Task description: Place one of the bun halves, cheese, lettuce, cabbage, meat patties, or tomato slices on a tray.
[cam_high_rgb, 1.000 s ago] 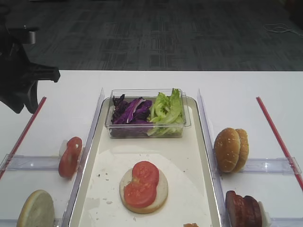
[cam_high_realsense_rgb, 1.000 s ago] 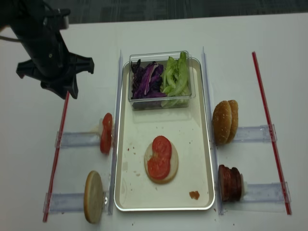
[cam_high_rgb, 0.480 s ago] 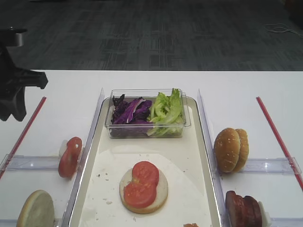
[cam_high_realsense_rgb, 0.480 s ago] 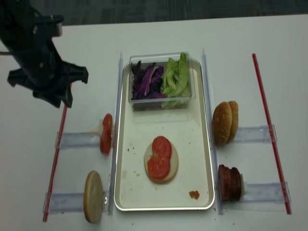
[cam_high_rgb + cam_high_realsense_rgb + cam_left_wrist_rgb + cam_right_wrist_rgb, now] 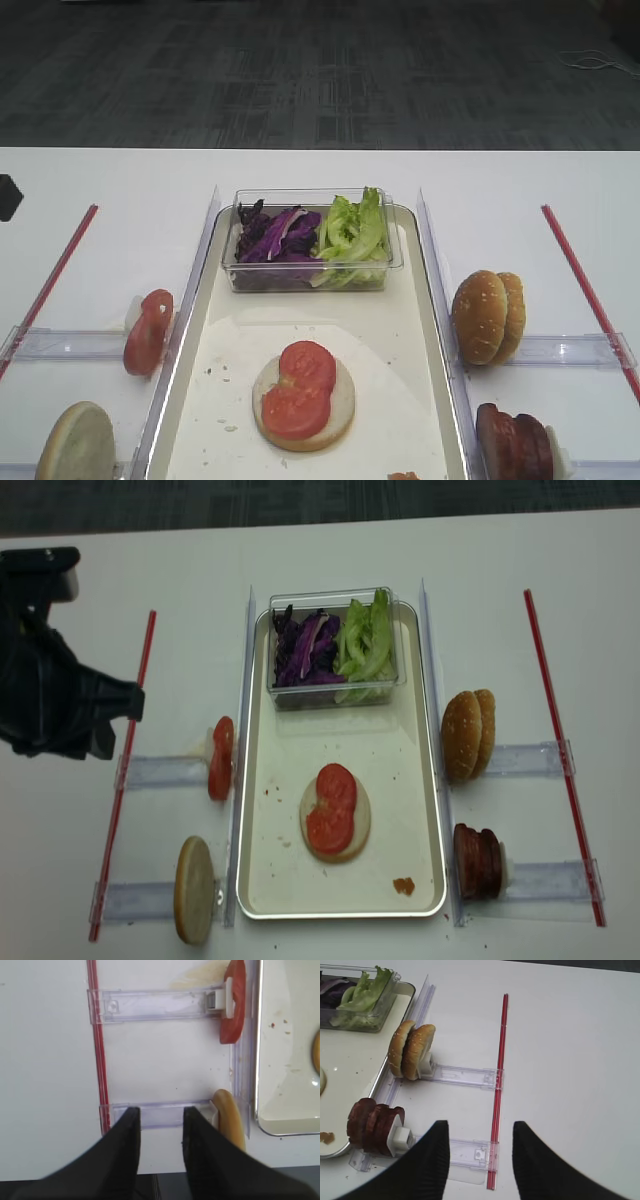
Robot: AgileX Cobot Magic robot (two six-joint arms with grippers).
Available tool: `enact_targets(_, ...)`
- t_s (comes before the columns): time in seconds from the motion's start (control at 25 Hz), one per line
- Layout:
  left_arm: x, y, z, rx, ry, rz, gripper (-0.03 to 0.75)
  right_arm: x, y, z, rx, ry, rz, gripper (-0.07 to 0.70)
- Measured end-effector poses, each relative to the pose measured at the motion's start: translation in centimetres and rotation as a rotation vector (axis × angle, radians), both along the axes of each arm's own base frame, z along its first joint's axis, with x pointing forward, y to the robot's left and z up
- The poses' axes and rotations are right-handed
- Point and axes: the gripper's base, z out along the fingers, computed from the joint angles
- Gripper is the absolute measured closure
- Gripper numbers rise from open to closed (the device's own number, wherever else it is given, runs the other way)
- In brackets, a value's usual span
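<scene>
— Two tomato slices [image 5: 331, 808] are seen overlapping on a cut bun half [image 5: 335, 820], low on the tray [image 5: 345, 905].

— And the grippers?

— Left gripper [image 5: 161, 1125] is held apart from everything, jaws spread with nothing between them, above the clear rail [image 5: 160, 1112] beside an upright bun half [image 5: 230, 1117]. Right gripper [image 5: 480, 1142] is likewise spread and unloaded, near the meat patties [image 5: 372, 1125].
</scene>
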Motion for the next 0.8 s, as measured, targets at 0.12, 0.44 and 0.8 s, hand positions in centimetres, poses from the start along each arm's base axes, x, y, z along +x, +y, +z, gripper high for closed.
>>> enact_targets(0.12,-2.3,0.3,0.8,-0.007,-0.053,0.001,0.515,0.0,0.0,0.0,0.0,0.0,0.0,0.305)
enact_targets(0.44,-8.8,1.1,2.3,-0.029,-0.228,0.001,0.515,0.0,0.0,0.0,0.0,0.0,0.0,0.305)
enact_targets(0.8,-15.1,2.0,0.4,-0.041,-0.365,-0.011,0.516,0.0,0.0,0.0,0.0,0.0,0.0,0.305)
